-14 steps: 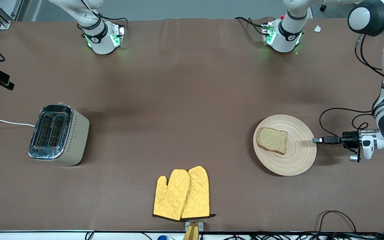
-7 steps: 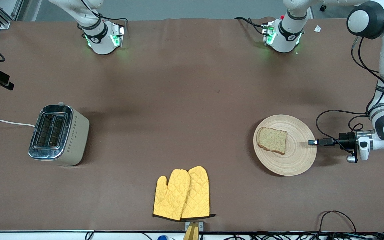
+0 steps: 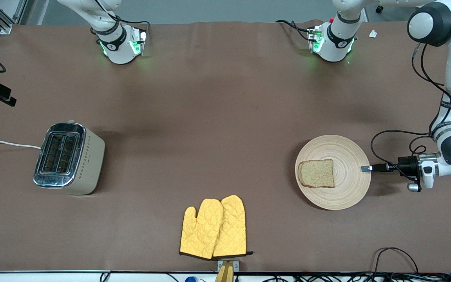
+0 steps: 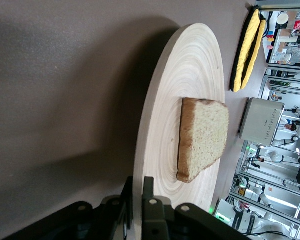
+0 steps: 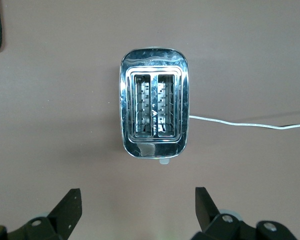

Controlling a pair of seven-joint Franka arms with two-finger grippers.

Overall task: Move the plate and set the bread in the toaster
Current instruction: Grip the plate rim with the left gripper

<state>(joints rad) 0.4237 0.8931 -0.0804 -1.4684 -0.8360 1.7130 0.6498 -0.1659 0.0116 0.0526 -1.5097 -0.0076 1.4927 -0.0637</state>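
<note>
- Front view: the left gripper (image 3: 365,168) pinches the plate (image 3: 350,192) by its rim at the plate's 3 o'clock edge. The bread (image 3: 316,173) lies on the plate toward 9 o'clock. The toaster (image 3: 67,158) stands at the right arm's end of the table; yellow oven mitts (image 3: 213,227) lie nearer the camera.
- Left wrist view: fingers (image 4: 148,187) clamped on the plate's (image 4: 160,130) rim, bread (image 4: 202,137) flat on it.
- Right wrist view: right gripper (image 5: 138,207) spread wide, hanging over the toaster (image 5: 154,116), both slots empty.

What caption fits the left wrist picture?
Left gripper shut on the plate rim, bread lying on the plate.
</note>
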